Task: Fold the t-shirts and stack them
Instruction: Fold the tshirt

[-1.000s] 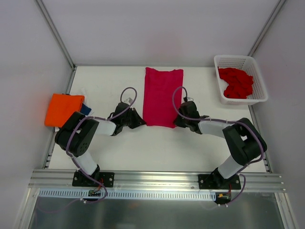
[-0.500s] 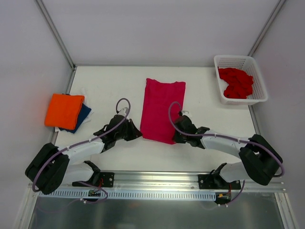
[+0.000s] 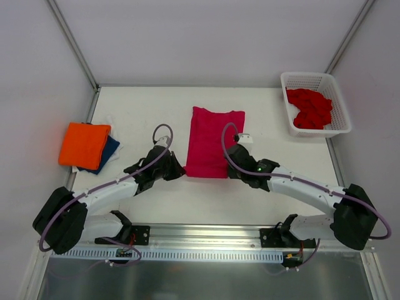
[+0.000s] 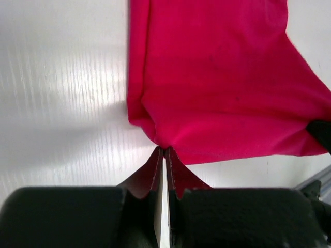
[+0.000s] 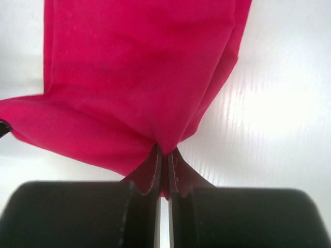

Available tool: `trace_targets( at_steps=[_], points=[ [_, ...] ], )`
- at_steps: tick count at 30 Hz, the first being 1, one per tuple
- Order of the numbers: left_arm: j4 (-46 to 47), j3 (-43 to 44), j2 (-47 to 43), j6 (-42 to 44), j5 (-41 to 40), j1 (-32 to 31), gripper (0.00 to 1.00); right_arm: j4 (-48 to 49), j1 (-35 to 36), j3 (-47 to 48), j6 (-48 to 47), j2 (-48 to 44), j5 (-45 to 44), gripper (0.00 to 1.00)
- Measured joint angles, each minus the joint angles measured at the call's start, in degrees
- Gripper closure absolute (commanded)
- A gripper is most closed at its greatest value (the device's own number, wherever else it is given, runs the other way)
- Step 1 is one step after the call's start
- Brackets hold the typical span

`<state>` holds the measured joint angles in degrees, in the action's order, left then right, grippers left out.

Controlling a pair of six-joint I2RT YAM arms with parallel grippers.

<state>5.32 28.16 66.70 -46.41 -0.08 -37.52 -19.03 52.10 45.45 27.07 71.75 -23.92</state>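
A crimson-pink t-shirt (image 3: 212, 140) lies folded lengthwise in the middle of the table. My left gripper (image 3: 177, 170) is shut on its near left corner (image 4: 161, 144), and my right gripper (image 3: 230, 170) is shut on its near right corner (image 5: 164, 147). The near edge hangs lifted between the two grippers. A folded orange t-shirt (image 3: 84, 144) rests on a dark blue t-shirt (image 3: 109, 150) at the left edge. Crumpled red t-shirts (image 3: 309, 107) fill the basket.
The white lattice basket (image 3: 304, 80) stands at the back right corner. Metal frame posts (image 3: 70, 40) rise at the back corners, and a rail (image 3: 206, 234) runs along the near edge.
Both grippers drew the shirt's near edge toward me, then lifted it and carried it back toward the far side. The shirt now looks shorter. The stack and basket have not moved.
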Motion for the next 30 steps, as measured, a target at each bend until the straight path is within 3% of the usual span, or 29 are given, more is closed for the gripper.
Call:
trace_targets(
  at_steps=[7, 17, 30],
  points=[
    [-0.76, 12.81, 11.47, 4.04, -4.04, 0.33, 1.0, -0.92, -7.32, 7.58, -4.15, 9.51, -1.97, 1.0],
    [-2.34, 32.74, 26.51, 8.57, -3.54, 4.98, 1.0, -0.52, -18.03, 19.15, -10.34, 18.84, 0.85, 0.99],
    [-8.26, 53.99, 38.69, 12.11, -1.57, 10.86, 1.0, -0.74, -28.46, 44.81, -17.31, 36.52, 10.51, 0.99]
  ],
)
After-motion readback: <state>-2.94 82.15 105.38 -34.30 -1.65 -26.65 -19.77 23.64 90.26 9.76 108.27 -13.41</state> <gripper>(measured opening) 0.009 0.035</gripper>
